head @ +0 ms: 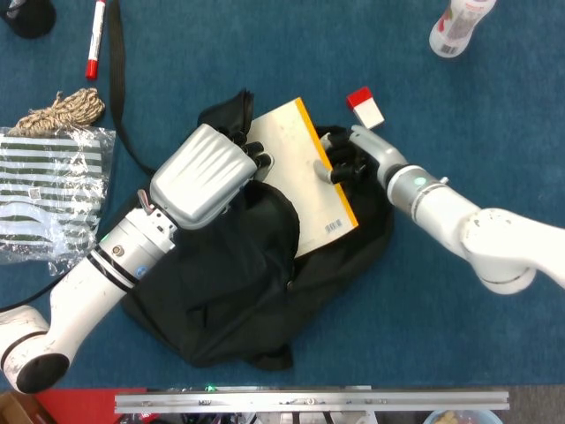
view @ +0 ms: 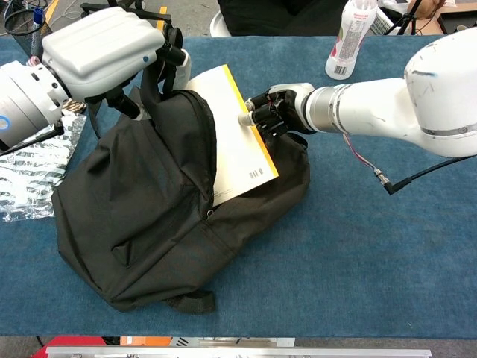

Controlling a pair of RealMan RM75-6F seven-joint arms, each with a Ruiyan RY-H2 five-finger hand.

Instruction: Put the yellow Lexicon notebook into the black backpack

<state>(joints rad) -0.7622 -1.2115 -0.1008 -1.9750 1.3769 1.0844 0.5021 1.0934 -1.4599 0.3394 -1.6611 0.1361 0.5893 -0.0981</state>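
The yellow Lexicon notebook shows its pale back cover with a yellow spine edge and a barcode. Its left part is tucked into the mouth of the black backpack, which lies on the blue table. My right hand grips the notebook at its spine edge. My left hand holds the upper rim of the backpack's opening and lifts it. How deep the notebook reaches inside is hidden by the fabric.
A small red and white block lies just behind the right hand. A plastic bottle stands at the far right. At far left lie a striped plastic bag, a coil of rope and a red marker.
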